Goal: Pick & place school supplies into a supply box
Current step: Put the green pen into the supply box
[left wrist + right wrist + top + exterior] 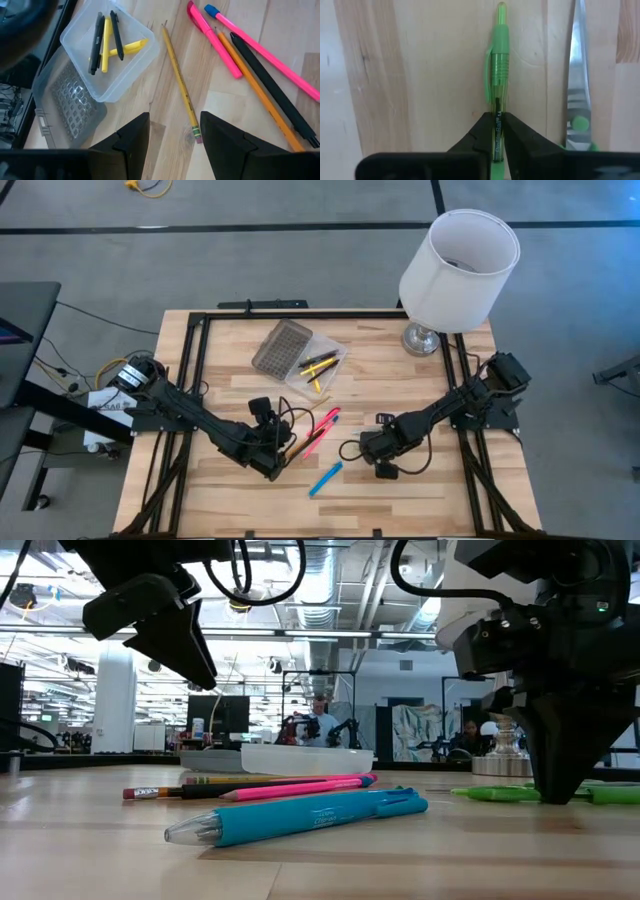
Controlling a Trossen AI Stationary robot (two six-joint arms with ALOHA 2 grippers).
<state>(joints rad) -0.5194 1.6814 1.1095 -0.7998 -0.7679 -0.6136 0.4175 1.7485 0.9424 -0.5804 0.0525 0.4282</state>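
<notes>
A white lamp stands at the table's far right corner. The open box holds pens mid-table. The right gripper pinches the green pen beside scissors. The left gripper hangs spread above a yellow pencil, pink pens alongside.
</notes>
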